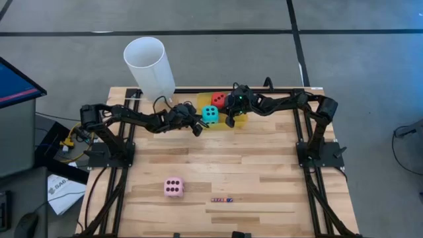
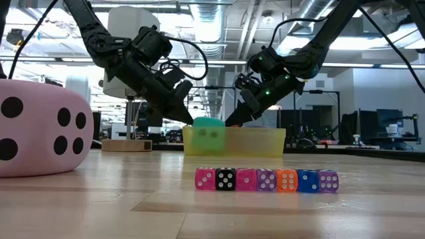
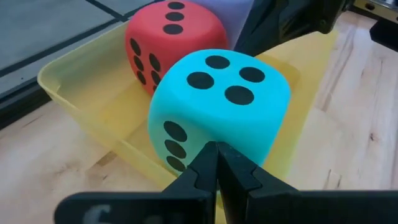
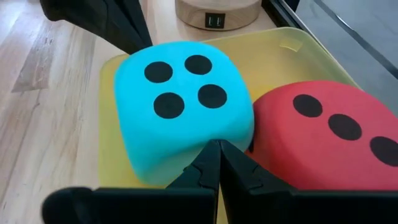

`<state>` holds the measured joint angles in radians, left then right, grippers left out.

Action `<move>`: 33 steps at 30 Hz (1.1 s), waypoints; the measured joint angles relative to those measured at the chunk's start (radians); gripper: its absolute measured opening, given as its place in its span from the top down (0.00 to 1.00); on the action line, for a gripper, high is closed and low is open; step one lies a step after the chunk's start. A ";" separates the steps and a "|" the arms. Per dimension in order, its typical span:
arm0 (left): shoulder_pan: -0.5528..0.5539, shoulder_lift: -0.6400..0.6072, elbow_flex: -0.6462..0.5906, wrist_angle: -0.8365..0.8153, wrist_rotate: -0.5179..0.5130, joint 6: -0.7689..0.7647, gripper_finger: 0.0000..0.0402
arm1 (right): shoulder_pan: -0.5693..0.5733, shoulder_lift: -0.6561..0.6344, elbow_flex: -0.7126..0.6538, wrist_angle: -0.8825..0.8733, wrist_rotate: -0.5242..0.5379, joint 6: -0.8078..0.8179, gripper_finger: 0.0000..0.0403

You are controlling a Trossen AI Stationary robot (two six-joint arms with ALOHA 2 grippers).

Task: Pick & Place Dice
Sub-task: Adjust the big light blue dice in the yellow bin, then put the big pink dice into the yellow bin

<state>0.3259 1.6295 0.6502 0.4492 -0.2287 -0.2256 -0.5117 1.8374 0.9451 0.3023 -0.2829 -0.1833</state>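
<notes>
1. Dice sit in the high view: the cyan die [image 1: 209, 114] and red die [image 1: 218, 100] in the yellow tray [image 1: 200, 104], between the left gripper [image 1: 196, 125] and right gripper [image 1: 231, 119]; the pink die [image 1: 173, 188] lies well apart.
2. Low view: both grippers flank the tray; a row of tiny dice [image 2: 265, 180] lies nearer the camera.
3. Left wrist view: fingers pressed together, against the cyan die.
4. Right wrist view: fingers together too, empty. Risk: two arms this near could collide or shove the tray. Readable writing: "SAB" at the left of the high view.
</notes>
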 joint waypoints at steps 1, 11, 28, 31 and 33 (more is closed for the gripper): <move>0.000 0.000 0.000 0.000 0.000 0.000 1.00 | 0.000 0.000 0.000 0.000 0.000 0.000 1.00; 0.000 -0.015 0.001 -0.010 -0.078 0.007 1.00 | -0.004 -0.033 0.000 -0.022 0.068 -0.008 1.00; 0.003 -0.368 -0.059 -0.101 -0.036 0.201 1.00 | -0.100 -0.372 0.000 -0.300 0.071 -0.087 1.00; 0.003 -0.436 -0.104 -0.084 0.019 0.250 1.00 | -0.116 -0.430 -0.024 -0.298 0.071 -0.094 1.00; 0.003 -0.477 -0.138 -0.060 0.027 0.252 1.00 | -0.126 -0.468 -0.050 -0.305 0.071 -0.105 1.00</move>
<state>0.3286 1.1523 0.5122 0.3888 -0.2013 0.0265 -0.6374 1.3695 0.8956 -0.0029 -0.2123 -0.2881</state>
